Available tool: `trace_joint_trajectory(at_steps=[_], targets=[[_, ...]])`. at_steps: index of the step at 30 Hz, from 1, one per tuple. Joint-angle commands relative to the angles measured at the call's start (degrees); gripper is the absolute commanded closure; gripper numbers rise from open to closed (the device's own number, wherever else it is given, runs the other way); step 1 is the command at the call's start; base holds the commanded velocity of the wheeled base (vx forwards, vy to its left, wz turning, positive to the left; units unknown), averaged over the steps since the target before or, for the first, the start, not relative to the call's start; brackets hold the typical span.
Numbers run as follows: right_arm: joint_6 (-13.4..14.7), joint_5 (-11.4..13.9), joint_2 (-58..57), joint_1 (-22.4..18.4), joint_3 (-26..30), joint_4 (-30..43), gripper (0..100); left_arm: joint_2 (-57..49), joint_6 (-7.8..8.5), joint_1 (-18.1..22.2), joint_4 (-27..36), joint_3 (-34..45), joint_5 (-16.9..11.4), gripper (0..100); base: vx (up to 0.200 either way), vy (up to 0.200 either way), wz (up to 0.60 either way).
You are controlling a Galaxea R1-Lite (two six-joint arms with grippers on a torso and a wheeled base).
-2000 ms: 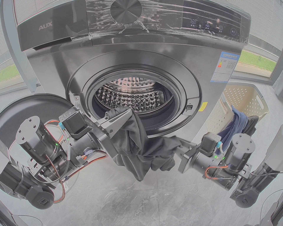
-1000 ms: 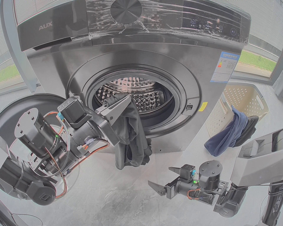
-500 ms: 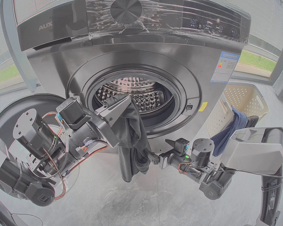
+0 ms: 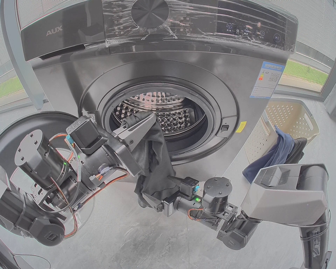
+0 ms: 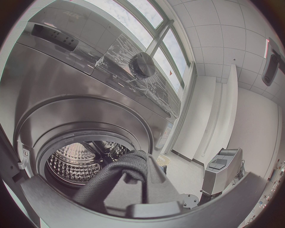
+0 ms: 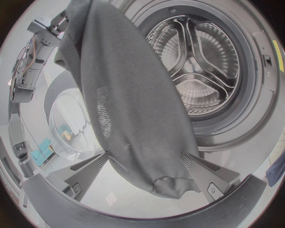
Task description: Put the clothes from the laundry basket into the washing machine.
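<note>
Garment hangs at drum rim inside spread right end effector.

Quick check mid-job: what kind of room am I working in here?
Probably a laundry corner in a bright showroom or test room: a grey front-loading washing machine with protective film on its panel, a cream perforated plastic laundry basket beside it, and large windows.

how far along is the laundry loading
Done: nothing loaded; the shiny steel drum looks empty. In hand: left gripper, jaws shut, holds a dark grey garment at the drum's mouth; right gripper, jaws open, brackets its hanging end. Left: a blue garment and a black one draped over the cream perforated laundry basket.
</note>
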Motion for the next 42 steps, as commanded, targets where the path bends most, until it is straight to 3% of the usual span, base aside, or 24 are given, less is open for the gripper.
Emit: trace_joint_trajectory(at_steps=[1, 9, 13, 25, 26, 34, 42], targets=[[-0.31, -0.24, 3.02, -0.53, -4.23, 0.25, 0, -0.15, 0.05, -0.1, -0.03, 0.02, 0.02, 100, 0.0, 0.0, 0.0], [-1.01, -0.86, 7.24, -4.93, -13.99, 3.77, 0, -0.59, 0.14, -0.28, -0.03, -0.07, -0.06, 100, 0.0, 0.0, 0.0], [-1.01, -2.09, 9.0, -5.19, -16.62, 4.38, 0, -1.29, -0.04, -0.89, -0.03, 0.02, -0.06, 100, 0.0, 0.0, 0.0], [-0.93, -2.35, 12.08, -4.75, -22.25, 4.38, 0, -1.38, -0.04, -1.42, -0.03, 0.28, -0.06, 100, 0.0, 0.0, 0.0], [-0.93, -2.35, 11.99, -4.75, -22.34, 4.38, 100, -1.38, -0.04, -1.42, -0.03, 0.28, -0.06, 100, 0.0, 0.0, 0.0], [-0.84, -2.35, 11.02, -5.45, -21.72, 3.33, 100, -1.2, -0.3, -1.07, -0.03, 0.19, -0.06, 100, 0.0, 0.0, 0.0], [-0.22, -2.53, 2.85, -6.95, -11.35, 0.43, 100, -0.76, -0.48, 1.57, 0.06, 0.02, 0.29, 100, 0.0, 0.0, 0.0]])
